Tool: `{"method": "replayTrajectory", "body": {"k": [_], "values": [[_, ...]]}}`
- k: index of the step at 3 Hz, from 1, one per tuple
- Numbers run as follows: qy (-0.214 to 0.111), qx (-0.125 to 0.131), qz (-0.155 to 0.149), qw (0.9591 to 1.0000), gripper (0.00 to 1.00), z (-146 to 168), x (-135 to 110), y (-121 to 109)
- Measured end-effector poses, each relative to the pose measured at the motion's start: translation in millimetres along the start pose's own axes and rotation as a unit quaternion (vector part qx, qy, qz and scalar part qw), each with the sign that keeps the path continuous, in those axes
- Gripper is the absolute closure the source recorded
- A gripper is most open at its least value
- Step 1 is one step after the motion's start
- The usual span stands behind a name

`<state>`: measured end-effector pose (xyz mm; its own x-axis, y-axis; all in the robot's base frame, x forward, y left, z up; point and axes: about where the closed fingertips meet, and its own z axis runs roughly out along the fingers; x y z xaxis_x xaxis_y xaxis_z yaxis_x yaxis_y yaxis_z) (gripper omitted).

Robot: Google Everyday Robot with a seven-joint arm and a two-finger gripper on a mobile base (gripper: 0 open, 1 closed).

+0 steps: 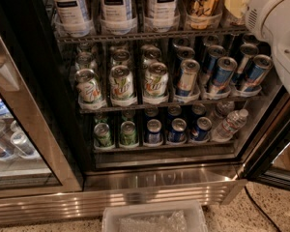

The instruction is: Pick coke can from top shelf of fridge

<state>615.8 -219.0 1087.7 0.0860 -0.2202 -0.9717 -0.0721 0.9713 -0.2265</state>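
Observation:
The fridge stands open before me, with a dark interior and a steel base. The highest wire rack in view carries tall tea bottles in clear trays. No red coke can shows on any rack. My gripper is out of view; only the white arm housing shows at the upper right, in front of the fridge's right side.
The middle rack holds green-and-white cans and blue-and-silver cans. The lowest rack holds small cans and a water bottle. A closed glass door is at the left and an open door edge at the right. A white bin sits on the floor.

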Motion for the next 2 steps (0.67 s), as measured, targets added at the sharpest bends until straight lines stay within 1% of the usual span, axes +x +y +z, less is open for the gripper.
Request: {"method": "replayTrajectory", "body": {"k": [1, 2], "values": [[0.003, 0.003, 0.003, 1.0000, 0.84, 0.1, 1.7, -4.6], [0.002, 0.003, 0.003, 1.0000, 1.00, 0.0, 1.5, -4.6]]}}
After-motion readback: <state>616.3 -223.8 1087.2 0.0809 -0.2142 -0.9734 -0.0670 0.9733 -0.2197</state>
